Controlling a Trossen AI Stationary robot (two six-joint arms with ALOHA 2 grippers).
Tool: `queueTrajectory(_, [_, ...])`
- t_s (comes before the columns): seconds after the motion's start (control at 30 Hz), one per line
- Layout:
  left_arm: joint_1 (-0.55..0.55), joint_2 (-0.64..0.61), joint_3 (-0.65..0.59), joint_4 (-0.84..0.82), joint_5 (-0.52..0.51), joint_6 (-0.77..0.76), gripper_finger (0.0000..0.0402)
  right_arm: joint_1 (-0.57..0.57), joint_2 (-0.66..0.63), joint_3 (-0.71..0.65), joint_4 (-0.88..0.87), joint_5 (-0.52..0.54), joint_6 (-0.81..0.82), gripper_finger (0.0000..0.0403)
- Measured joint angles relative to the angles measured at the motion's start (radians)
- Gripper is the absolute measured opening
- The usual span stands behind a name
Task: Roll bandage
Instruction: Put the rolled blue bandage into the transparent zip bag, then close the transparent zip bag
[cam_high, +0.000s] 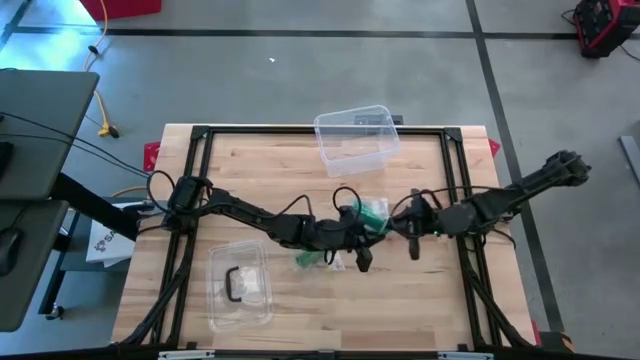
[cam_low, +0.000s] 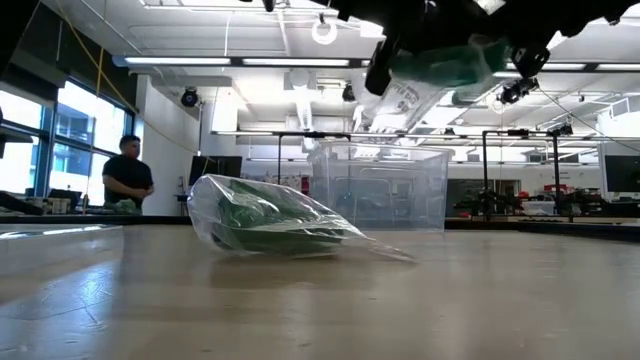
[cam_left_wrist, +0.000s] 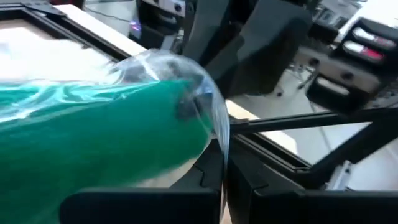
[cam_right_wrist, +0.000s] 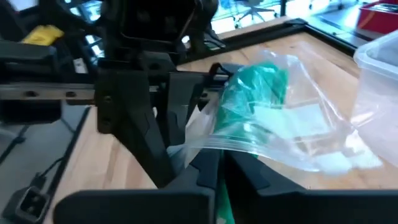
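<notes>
- The left gripper (cam_high: 362, 222) is reaching toward the middle of the light wooden table (cam_high: 300, 310), its jaws pressed fully together on the edge of a clear plastic bag holding a green rolled bandage (cam_high: 374, 212).
- The right gripper (cam_high: 397, 219) is meeting it from the opposite side, its jaws likewise closed tight on the same bag, whose film is pinched between its dark fingers (cam_right_wrist: 205, 180) in the right wrist view.
- The bag is hanging above the tabletop between the two grippers (the low view shows it lifted clear of the wood, at the top of the picture).
- A second clear bag with green contents (cam_low: 270, 222) is lying on the table below the grippers, toward the near side.
- A clear lidless plastic tub (cam_high: 355, 138) is sitting at the far edge of the table.
- A flat clear plastic tray with a dark curved item in it (cam_high: 240, 285) is lying near the front left corner.
- A person in a dark top (cam_low: 127, 176) is standing in the room beyond the table.
</notes>
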Motion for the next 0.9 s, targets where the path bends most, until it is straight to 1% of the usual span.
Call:
queueTrajectory(0.07, [0.0,0.0,0.0,0.012,0.023,-0.001,0.0,0.0,-0.044,0.0,-0.032,-0.023,-0.016,0.0025])
queueTrajectory(0.17, [-0.001,0.0,0.0,0.005,0.043,-0.01,0.0,0.0,-0.099,0.001,-0.093,-0.053,-0.019,0.0077])
queueTrajectory(0.3, [0.006,0.0,0.0,-0.042,0.082,-0.05,0.0,-0.005,-0.146,0.002,-0.2,-0.134,-0.025,0.015])
queueTrajectory(0.37, [0.011,-0.008,0.0,-0.106,0.087,-0.076,0.0,-0.005,-0.155,0.002,-0.221,-0.133,-0.014,0.0172])
queueTrajectory(0.5, [0.029,-0.018,0.0,-0.308,0.084,-0.175,0.0,0.013,-0.15,0.013,-0.236,-0.138,-0.05,0.0181])
queueTrajectory(0.57, [0.04,-0.022,-0.002,-0.372,0.119,-0.241,0.0,0.023,-0.149,0.038,-0.253,-0.198,-0.11,0.0178])
queueTrajectory(0.63, [0.044,-0.03,0.0,-0.364,0.171,-0.26,0.0,0.04,-0.15,0.064,-0.265,-0.281,-0.194,0.0176])
queueTrajectory(0.67, [0.044,-0.039,0.008,-0.361,0.2,-0.254,0.0,0.051,-0.15,0.076,-0.276,-0.302,-0.229,0.0175])
queueTrajectory(0.7, [0.044,-0.05,0.01,-0.362,0.231,-0.246,0.0,0.062,-0.149,0.089,-0.297,-0.3,-0.255,0.0173])
queueTrajectory(0.73, [0.049,-0.057,0.01,-0.362,0.261,-0.246,0.0,0.068,-0.147,0.1,-0.327,-0.276,-0.286,0.0172])
queueTrajectory(0.8, [0.051,-0.073,0.011,-0.37,0.3,-0.246,0.0,0.073,-0.141,0.117,-0.409,-0.199,-0.343,0.017])
queueTrajectory(0.83, [0.052,-0.074,0.011,-0.371,0.303,-0.243,0.0,0.073,-0.137,0.116,-0.468,-0.172,-0.363,0.017])
queueTrajectory(0.9, [0.055,-0.085,0.009,-0.381,0.304,-0.23,0.0,0.072,-0.129,0.104,-0.564,-0.155,-0.382,0.017])
